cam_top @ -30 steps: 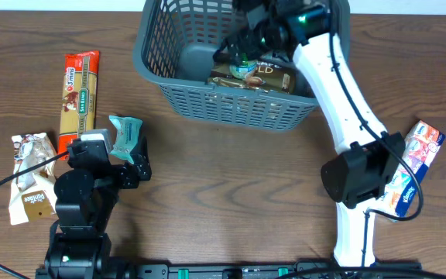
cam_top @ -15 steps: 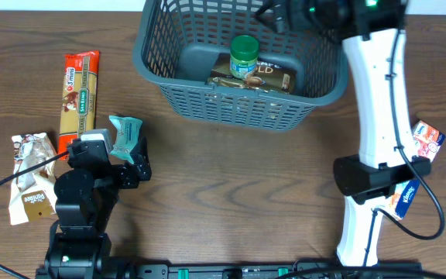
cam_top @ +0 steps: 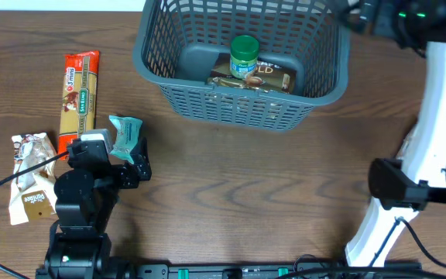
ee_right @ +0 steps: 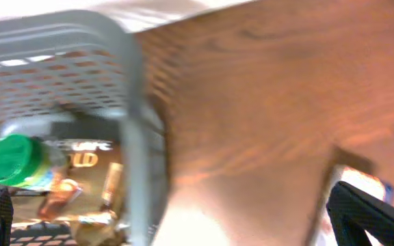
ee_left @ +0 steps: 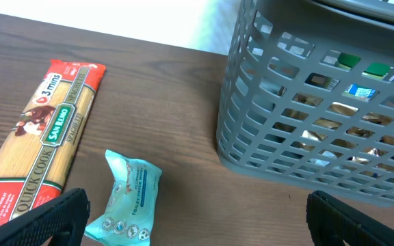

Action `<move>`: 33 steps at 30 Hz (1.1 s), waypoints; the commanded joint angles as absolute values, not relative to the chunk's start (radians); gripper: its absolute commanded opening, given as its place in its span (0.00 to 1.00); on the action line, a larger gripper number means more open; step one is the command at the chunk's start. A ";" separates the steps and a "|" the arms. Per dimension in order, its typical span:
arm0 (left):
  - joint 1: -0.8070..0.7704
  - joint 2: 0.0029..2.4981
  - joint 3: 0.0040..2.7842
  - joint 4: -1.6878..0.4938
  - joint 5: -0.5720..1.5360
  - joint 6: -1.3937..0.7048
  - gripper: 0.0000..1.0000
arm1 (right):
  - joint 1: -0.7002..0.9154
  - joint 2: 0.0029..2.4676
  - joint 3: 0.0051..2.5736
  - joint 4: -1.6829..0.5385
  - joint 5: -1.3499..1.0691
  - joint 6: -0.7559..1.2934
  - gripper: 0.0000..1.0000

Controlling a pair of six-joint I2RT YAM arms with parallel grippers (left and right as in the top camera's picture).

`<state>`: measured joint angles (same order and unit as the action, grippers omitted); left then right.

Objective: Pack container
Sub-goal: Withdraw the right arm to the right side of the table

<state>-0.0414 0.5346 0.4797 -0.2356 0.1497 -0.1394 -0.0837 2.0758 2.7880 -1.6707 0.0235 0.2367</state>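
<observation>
The dark grey-blue lattice basket (cam_top: 207, 105) stands at the back middle of the table. Inside it, a green-lidded jar (cam_top: 244, 56) stands on a brown and gold packet (cam_top: 273, 77). My right gripper (cam_top: 355, 14) is open and empty, just outside the basket's right far corner. In the blurred right wrist view, the gripper (ee_right: 183, 219) hangs beside the basket rim (ee_right: 139, 137), with the jar (ee_right: 12, 160) at the left. My left gripper (ee_left: 197, 219) is open and empty, high over the table in front of the basket (ee_left: 306, 102), next to a teal tissue packet (ee_left: 128, 198).
A red and yellow pasta packet (cam_top: 79, 89) lies at the left, with the teal tissue packet (cam_top: 124, 133) beside it. A white and brown snack packet (cam_top: 31, 186) lies at the far left. The right arm's white links (cam_top: 432, 155) stand along the right side.
My right gripper let go of the jar in the basket and swung up and right, out past the basket's right rim. The left arm has not moved.
</observation>
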 commanded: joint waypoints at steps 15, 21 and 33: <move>-0.044 0.534 0.508 -0.243 0.146 -0.151 0.98 | -0.335 2.046 2.656 -1.699 -0.018 0.307 0.99; -0.044 0.534 0.508 -0.243 0.146 -0.151 0.98 | -0.406 2.029 2.440 -1.699 -0.026 0.306 0.99; -0.044 0.534 0.508 -0.247 0.146 -0.152 0.98 | -0.503 1.821 2.049 -1.699 0.060 0.276 0.99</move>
